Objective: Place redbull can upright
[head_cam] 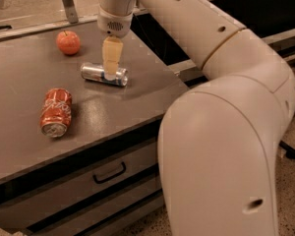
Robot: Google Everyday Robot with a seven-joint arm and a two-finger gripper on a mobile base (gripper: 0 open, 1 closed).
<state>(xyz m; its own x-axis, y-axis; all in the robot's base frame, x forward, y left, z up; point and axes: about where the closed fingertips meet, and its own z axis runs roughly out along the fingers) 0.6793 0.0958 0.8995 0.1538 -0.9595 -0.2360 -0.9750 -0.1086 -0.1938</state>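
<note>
The redbull can (92, 73), slim and silver with blue panels, lies on its side on the grey tabletop (137, 100), its length running left to right. My gripper (110, 74) hangs straight down from the arm and comes down over the can's right half, with its tip still a little above the can's body. It does not touch the can.
A red Coca-Cola can (55, 112) lies on its side at the front left. A red round fruit (68, 42) sits at the back, left of the gripper. A metal post (68, 3) stands at the rear edge. Drawers with a handle (108, 172) lie below the table's front edge. My arm fills the right.
</note>
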